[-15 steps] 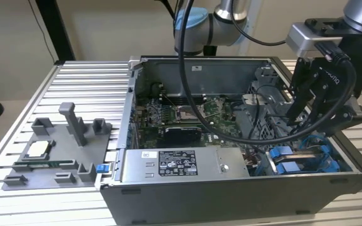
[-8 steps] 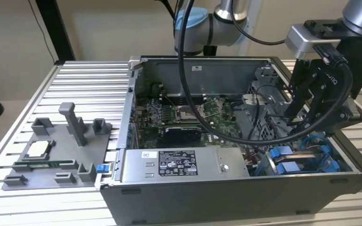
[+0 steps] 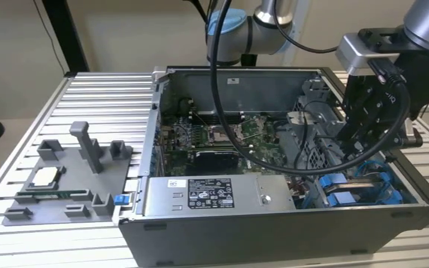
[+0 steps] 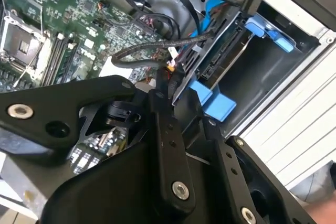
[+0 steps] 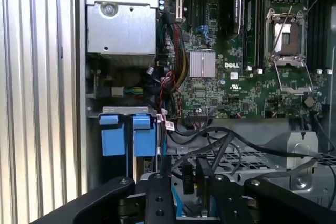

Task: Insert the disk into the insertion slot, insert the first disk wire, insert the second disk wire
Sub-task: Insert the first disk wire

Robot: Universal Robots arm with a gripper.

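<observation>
The black gripper [image 3: 352,146] hangs inside the open dark-grey computer case [image 3: 274,237], at the end on the exterior view's right, low over the drive bay. Its fingers are apart, not clamped on anything. In the second wrist view its tip [image 4: 165,80] sits at a small plug with red and yellow leads, just beside the near end of the disk.

The disk [image 4: 220,56], a flat silver-grey rectangular drive clipped in a bright blue plastic carrier frame, stands seated in the bay slot against the case wall, its connector edge turned toward the gripper. Blue carrier tabs also show at that corner of the case in the exterior view [image 3: 341,190] and the first wrist view [image 5: 128,135].

A braided black cable [image 4: 152,51] curves across from the board side to the disk's connector end, and more black cables [image 5: 226,140] run over the perforated metal cage near the gripper [image 5: 181,179].

Beyond lies the green motherboard [image 5: 231,77], with a ribbed silver heat sink [image 5: 202,64] and an open processor socket [image 5: 286,38]. A big grey labelled power-supply box [image 3: 199,196] fills the front of the case.

The case rests on a slatted aluminium table [image 3: 103,95]. On the exterior view's left, right beside the case, a grey plastic fixture tray [image 3: 51,207] holds small parts.
</observation>
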